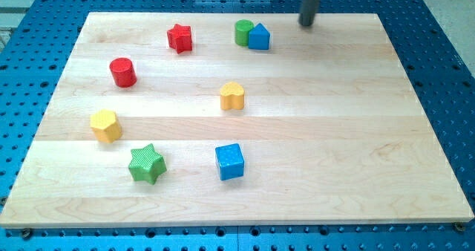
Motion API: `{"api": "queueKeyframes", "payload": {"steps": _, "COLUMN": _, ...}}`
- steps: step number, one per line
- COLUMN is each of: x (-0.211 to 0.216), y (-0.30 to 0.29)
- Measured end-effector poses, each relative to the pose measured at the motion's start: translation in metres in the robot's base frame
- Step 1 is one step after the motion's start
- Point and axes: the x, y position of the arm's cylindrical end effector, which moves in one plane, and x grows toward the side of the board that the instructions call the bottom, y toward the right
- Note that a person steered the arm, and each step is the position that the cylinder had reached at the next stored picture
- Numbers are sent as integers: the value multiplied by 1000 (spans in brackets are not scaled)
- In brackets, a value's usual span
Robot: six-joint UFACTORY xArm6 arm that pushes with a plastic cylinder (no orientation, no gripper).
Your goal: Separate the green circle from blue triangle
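Observation:
The green circle [242, 32] stands near the top edge of the wooden board [334, 132], touching the blue triangle [259, 37] on its right side. My tip [307, 24] is at the board's top edge, to the right of the blue triangle and a little higher in the view, apart from both blocks.
A red star [179, 38] lies left of the green circle. A red circle [122, 72], a yellow heart [232, 96], a yellow hexagon [106, 125], a green star [146, 164] and a blue cube [229, 161] are spread lower on the board.

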Motion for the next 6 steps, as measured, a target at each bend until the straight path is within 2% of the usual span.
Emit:
{"api": "queueKeyframes", "payload": {"steps": 1, "x": 0, "y": -51}}
{"api": "queueKeyframes", "payload": {"steps": 3, "x": 61, "y": -90}}
{"api": "queueKeyframes", "payload": {"steps": 4, "x": 62, "y": -113}}
{"api": "queueKeyframes", "payload": {"steps": 5, "x": 45, "y": -126}}
{"api": "queueKeyframes", "payload": {"steps": 6, "x": 101, "y": -160}}
